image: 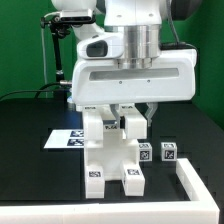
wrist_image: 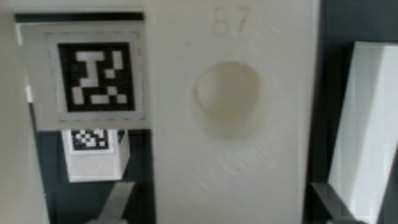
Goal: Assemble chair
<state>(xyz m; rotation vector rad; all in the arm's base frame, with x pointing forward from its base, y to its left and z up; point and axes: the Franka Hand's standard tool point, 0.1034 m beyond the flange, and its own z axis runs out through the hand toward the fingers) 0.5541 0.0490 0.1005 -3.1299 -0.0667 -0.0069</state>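
The chair is partly put together from white parts. In the exterior view, chunky bars (image: 112, 160) with marker tags stand together at the table's middle, right under my gripper (image: 122, 124). In the wrist view a broad white bar (wrist_image: 231, 120) with a round dimple fills the middle. My gripper (wrist_image: 228, 195) has one finger against each side of this bar, so it looks shut on it. Another white chair part carrying a black-and-white tag (wrist_image: 98, 75) lies beside the bar. The bar's lower end is cut off by the picture's edge.
The marker board (image: 68, 138) lies flat on the exterior view's left. Two small tagged white pieces (image: 168, 152) stand on its right. The low white L-shaped wall (image: 197, 186) runs along the front right. The tabletop is black.
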